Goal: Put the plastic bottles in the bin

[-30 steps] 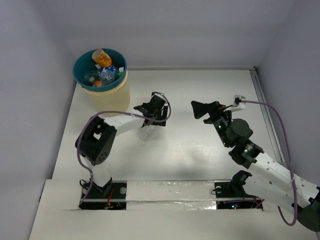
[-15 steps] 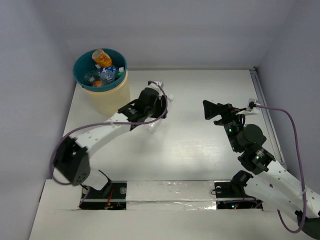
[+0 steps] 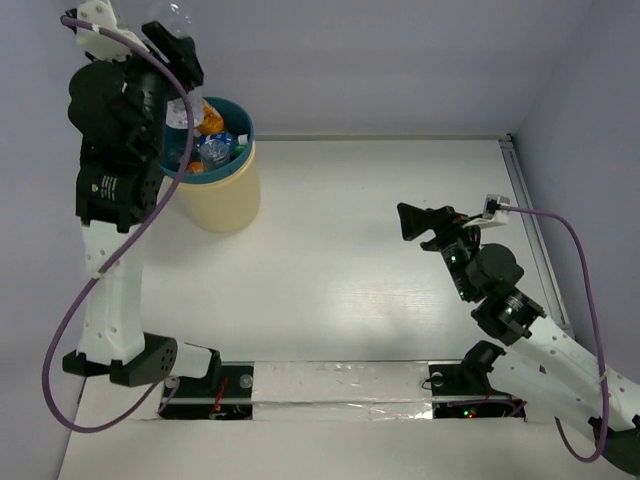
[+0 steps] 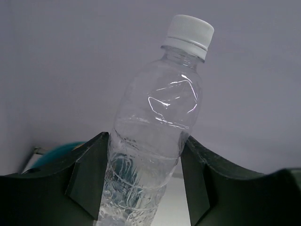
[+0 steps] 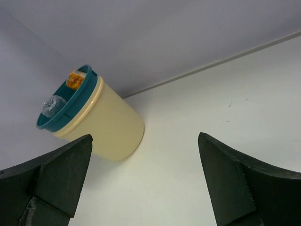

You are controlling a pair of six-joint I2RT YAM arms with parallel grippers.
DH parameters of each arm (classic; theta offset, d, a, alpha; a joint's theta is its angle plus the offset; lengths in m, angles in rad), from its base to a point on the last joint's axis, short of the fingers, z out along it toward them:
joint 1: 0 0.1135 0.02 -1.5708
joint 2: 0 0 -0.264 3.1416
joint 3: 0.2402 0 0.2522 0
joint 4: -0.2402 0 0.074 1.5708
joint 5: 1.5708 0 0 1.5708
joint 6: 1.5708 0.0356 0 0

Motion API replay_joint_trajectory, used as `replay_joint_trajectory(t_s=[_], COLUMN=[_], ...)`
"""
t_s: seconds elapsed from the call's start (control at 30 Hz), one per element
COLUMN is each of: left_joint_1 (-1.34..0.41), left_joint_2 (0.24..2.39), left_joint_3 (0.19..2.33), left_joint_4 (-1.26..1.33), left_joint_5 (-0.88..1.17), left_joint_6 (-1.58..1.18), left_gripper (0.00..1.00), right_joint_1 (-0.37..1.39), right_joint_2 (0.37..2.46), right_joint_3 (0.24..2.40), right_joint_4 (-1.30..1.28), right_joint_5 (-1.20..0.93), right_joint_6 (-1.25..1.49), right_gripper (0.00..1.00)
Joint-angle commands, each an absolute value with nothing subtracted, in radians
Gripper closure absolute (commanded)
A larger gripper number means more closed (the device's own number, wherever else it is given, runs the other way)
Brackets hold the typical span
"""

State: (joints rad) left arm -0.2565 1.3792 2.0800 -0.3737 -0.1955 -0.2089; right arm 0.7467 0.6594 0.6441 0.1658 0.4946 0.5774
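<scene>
At the far left, held high near the bin (image 3: 225,200), the left jaws pinch a clear bottle (image 4: 155,136) by its lower body, one jaw pressed on each side, its white cap (image 4: 190,30) pointing away from them. Other bottles (image 3: 212,140) lie inside the bin. At the right, the right jaws stand spread wide above the counter (image 3: 340,290), holding nothing.

I read this as a robotics lab test cell. Bare pale walls (image 3: 400,60) box in a white table (image 3: 350,290). Two cabled robot arms (image 3: 520,330) are bolted along the frame's bottom edge, with tape (image 3: 340,378) across the mounts.
</scene>
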Motion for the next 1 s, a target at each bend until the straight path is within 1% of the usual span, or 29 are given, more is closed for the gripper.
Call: replay_joint_trajectory(t_s=[0.0,0.1,0.2,0.37,0.57,0.67,0.73,0.77,0.8,0.83,0.9,0.97], left_joint_1=[-0.18,-0.118,-0.078,-0.02,-0.008,-0.008,-0.008,-0.008,-0.008,-0.008,-0.008,-0.008], left_joint_2=[1.527,1.569,1.589,1.598,1.657,1.646,1.617,1.609,1.597,1.595,1.589,1.583], left_joint_3=[2.134,2.097,2.011,1.87,1.827,1.747,1.682,1.666,1.652,1.638,1.632,1.637], left_joint_4=[-0.418,-0.335,-0.233,-0.082,-0.08,-0.046,-0.029,-0.023,-0.02,-0.024,-0.028,-0.031], left_joint_5=[-0.261,-0.269,-0.27,-0.215,-0.12,-0.04,0.039,0.058,0.086,0.09,0.062,0.067], left_joint_6=[-0.161,-0.158,-0.126,-0.08,0.026,0.069,0.074,0.074,0.077,0.089,0.087,0.08], left_gripper=[0.65,0.65,0.65,0.64,0.61,0.56,0.43,0.34,0.17,0.13,0.08,0.06], right_joint_1=[0.746,0.746,0.746,0.746,0.746,0.746,0.746,0.746,0.746,0.746,0.746,0.746], right_joint_2=[0.655,0.634,0.626,0.629,0.623,0.624,0.629,0.64,0.643,0.649,0.653,0.647], right_joint_3=[0.646,0.621,0.604,0.592,0.594,0.591,0.588,0.588,0.591,0.591,0.592,0.589], right_joint_4=[0.21,0.207,0.209,0.19,0.183,0.193,0.202,0.202,0.206,0.207,0.206,0.204], right_joint_5=[0.459,0.459,0.431,0.371,0.348,0.338,0.334,0.328,0.324,0.321,0.311,0.316], right_joint_6=[0.583,0.575,0.566,0.561,0.552,0.555,0.558,0.56,0.56,0.56,0.563,0.568], right_gripper=[0.01,0.02,0.02,0.03,0.03,0.04,0.04,0.04,0.04,0.04,0.04,0.04])
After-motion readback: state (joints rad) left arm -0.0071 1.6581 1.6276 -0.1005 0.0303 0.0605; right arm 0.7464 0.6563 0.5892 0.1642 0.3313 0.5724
